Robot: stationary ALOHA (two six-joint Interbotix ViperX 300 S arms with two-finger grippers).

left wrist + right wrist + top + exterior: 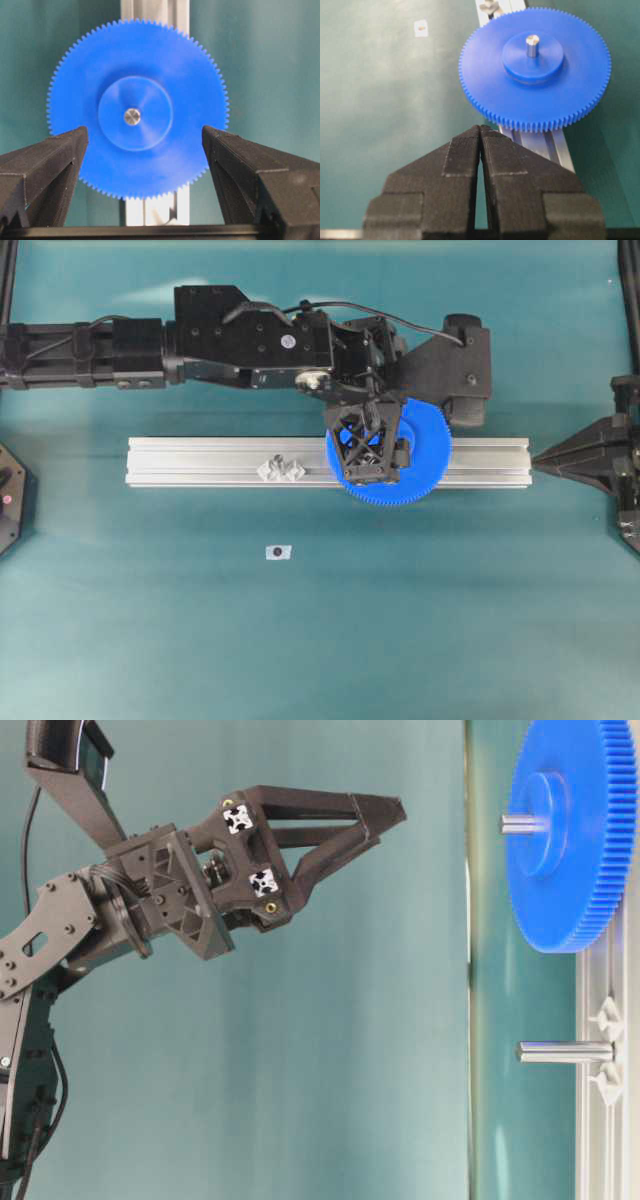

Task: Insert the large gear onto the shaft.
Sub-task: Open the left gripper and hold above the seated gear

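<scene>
**A:** Gear first, then: where do I find it?

**B:** I see the large gear [535, 70] seated flat over the aluminium rail [200, 462], with the shaft [532, 45] poking up through its raised hub; the silvery tip shows dead centre from my left wrist view.

**A:** And your left arm's pose?

**B:** My left arm [230, 335] reaches in from the left edge of the overhead view, wrist bent down; the left gripper [145, 150] hangs above the gear, apart from it, jaws spread wide to either side of the disc and pinching nothing.

**A:** The right?

**B:** The right gripper [480, 135] sits back at the rail's right end, fingers pressed together, nothing between them.

**A:** Counts?

**B:** One gear; two pins, one through the gear and one bare pin [565, 1051] flanked by clear tabs; one rail; one small white tag [278, 552] on the green mat [300, 640].
</scene>
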